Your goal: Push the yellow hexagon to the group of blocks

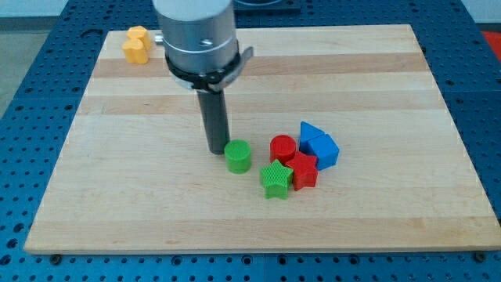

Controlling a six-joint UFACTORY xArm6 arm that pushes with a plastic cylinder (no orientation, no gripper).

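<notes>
The yellow hexagon (135,51) lies near the board's top left corner, touching another yellow block (138,34) just below it. The group of blocks sits right of the board's middle: a green cylinder (238,156), a green star (275,179), a red cylinder (282,147), a red star (303,170), a blue triangle (310,132) and a blue block (322,150). My tip (217,150) rests on the board just left of the green cylinder, almost touching it, far from the yellow hexagon.
The wooden board (117,204) lies on a blue perforated table (31,117). The arm's grey body (197,35) hangs over the board's top middle, next to the yellow blocks.
</notes>
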